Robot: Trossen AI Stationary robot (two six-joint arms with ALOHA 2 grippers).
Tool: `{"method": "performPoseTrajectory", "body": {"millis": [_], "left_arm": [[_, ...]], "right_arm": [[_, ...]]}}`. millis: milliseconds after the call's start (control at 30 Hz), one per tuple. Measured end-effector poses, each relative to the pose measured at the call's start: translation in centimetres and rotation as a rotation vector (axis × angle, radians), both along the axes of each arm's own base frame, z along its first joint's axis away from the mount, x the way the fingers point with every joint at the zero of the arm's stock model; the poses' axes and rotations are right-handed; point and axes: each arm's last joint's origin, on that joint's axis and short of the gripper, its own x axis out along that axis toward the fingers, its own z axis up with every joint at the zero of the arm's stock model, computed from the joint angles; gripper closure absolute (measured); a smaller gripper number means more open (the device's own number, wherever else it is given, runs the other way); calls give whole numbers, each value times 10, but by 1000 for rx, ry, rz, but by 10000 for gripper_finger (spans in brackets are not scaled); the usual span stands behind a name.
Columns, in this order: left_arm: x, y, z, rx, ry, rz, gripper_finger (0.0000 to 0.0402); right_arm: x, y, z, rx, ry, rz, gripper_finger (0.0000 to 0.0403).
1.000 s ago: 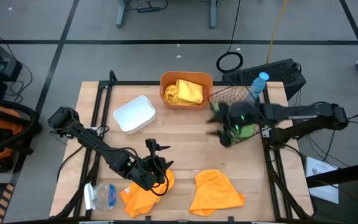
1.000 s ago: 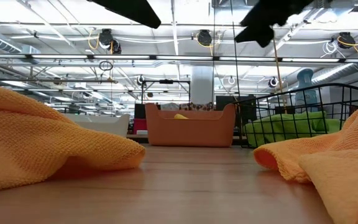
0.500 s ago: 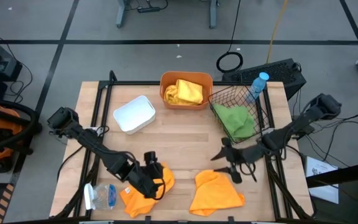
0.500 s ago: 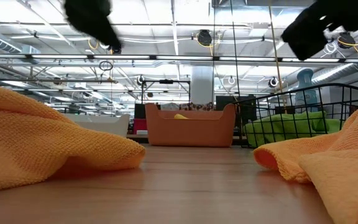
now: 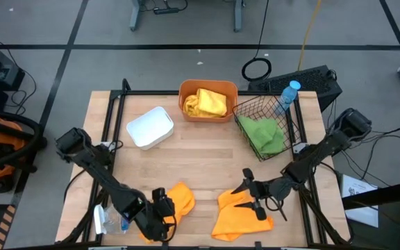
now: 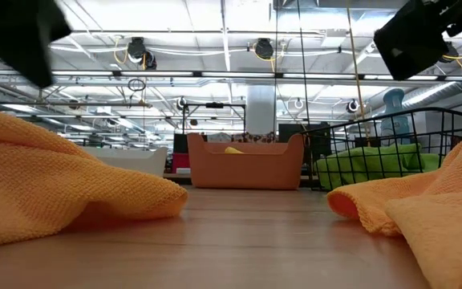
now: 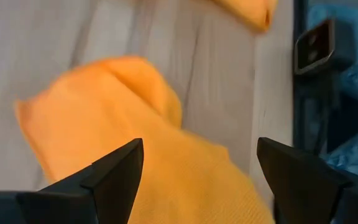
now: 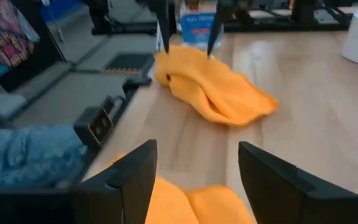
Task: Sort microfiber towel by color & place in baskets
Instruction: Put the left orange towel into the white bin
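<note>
- We see two orange towels on the table's near side: the left orange towel [image 5: 164, 210] and the right orange towel [image 5: 240, 214], lying apart with bare wood between them.
- Our left gripper [image 5: 160, 214] hangs over the left one, fingers [image 7: 114, 171] spread wide with cloth showing between them, gripping nothing.
- Our right gripper [image 5: 250, 197] hovers at the right towel's upper edge, its fingers [image 8: 129, 177] parted and empty.
- The left arm reaches across the table's left rail; the right arm slants in from the right edge.
- At the far side stand the white tray [image 5: 150, 127], the orange tub [image 5: 186, 110] holding a yellow towel [image 5: 205, 102], and the wire basket [image 5: 292, 128] holding a green towel [image 5: 264, 134].
- The table [image 5: 207, 163] lies open in the middle.
</note>
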Motion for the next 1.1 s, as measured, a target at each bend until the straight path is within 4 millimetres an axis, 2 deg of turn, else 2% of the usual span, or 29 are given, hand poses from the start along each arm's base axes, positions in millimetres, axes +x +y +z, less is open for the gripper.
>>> {"method": "performPoseTrajectory", "body": {"millis": [200,333,467,600,700,767,900,1100], "left_arm": [[3,-8,-32,57,69,6,82],[6,-11,-48,101,91,-34,95],[6,-14,-60,151,111,-82,157],[8,-14,-67,185,121,-117,259],[10,-12,-67,208,121,-140,345],[13,-10,-66,221,119,-150,382],[20,-10,-58,301,64,-163,376],[39,-11,-28,459,-74,-193,382]], "right_arm": [[12,12,-7,45,-34,5,188],[24,24,-4,51,-41,11,188],[36,34,1,47,-50,17,188],[45,41,2,16,-48,24,188],[50,45,0,1,-49,27,188],[54,48,-4,-16,-43,24,188],[63,54,-18,-53,-24,-30,188],[82,65,-40,-182,-24,-110,172]]}}
